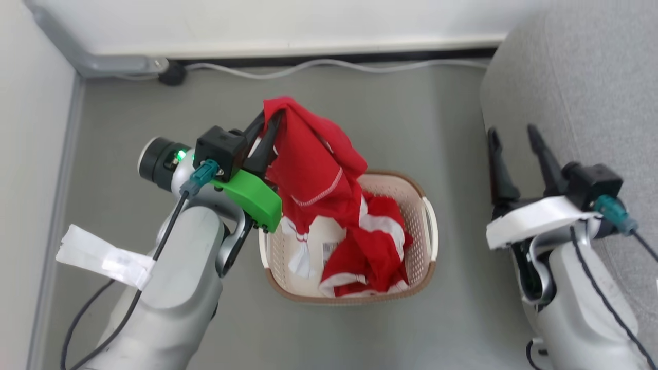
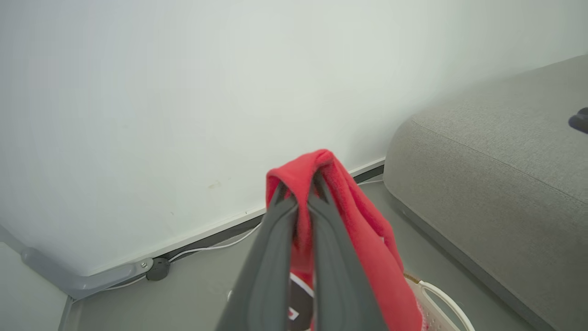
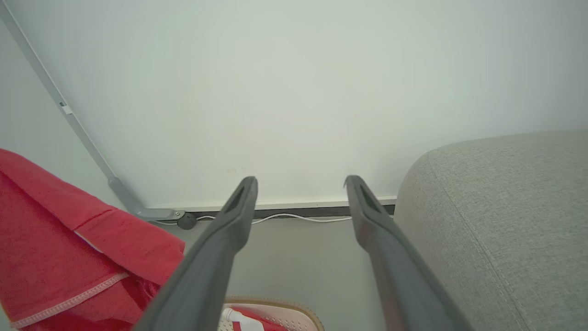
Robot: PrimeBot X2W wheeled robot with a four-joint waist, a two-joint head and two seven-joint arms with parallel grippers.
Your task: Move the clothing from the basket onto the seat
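Mostly red clothing [image 1: 313,164], white panels

surface: grey floor [image 1: 411,118] | on it: basket [image 1: 417,216], white cable [image 1: 318,61] | seat [image 1: 591,77]: seems to rest on it, base unclear

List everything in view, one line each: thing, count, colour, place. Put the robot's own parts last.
basket: one, cream with a brown rim, on the floor between the arms.
clothing: number of pieces unclear, red with white trim; one piece hangs lifted over the basket, the rest is heaped inside it.
seat: one, light grey, at the right.
cable: one, white, along the foot of the wall.
conduit: one, grey, in the far left corner.
left gripper: one, dark fingers, shut on the lifted clothing.
right gripper: one, dark fingers, open and empty, near the seat's edge.
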